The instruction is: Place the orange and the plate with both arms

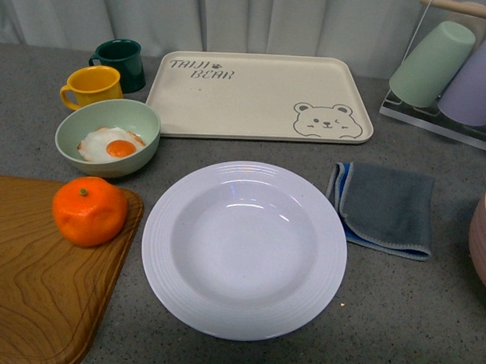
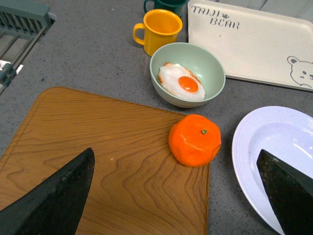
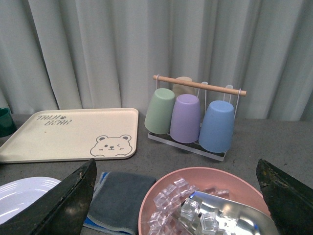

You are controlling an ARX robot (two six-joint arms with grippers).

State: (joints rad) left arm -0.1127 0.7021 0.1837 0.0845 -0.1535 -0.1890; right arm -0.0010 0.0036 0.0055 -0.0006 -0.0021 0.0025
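Observation:
The orange [image 1: 89, 211] rests on the far right corner of a wooden board, just left of the plate. In the left wrist view the orange [image 2: 194, 140] lies ahead of my left gripper [image 2: 175, 169], which hangs open above the board and holds nothing. The white ridged plate [image 1: 162, 251] lies empty in the middle of the table; its rim [image 2: 244, 147] shows beside the left gripper's finger. My right gripper [image 3: 176, 181] is open and empty above a pink bowl, with the plate's edge [image 3: 19, 196] off to one side. Neither gripper shows in the front view.
The wooden board [image 1: 32, 286] fills the near left. Behind it stand a pale green bowl [image 1: 140, 150] with a fried egg, a yellow mug [image 1: 91, 86] and a dark green mug [image 1: 121, 62]. A bear tray [image 1: 258, 95], grey cloth [image 1: 383, 207], pink ice bowl [image 3: 205, 170] and cup rack [image 3: 190, 115] lie beyond and right.

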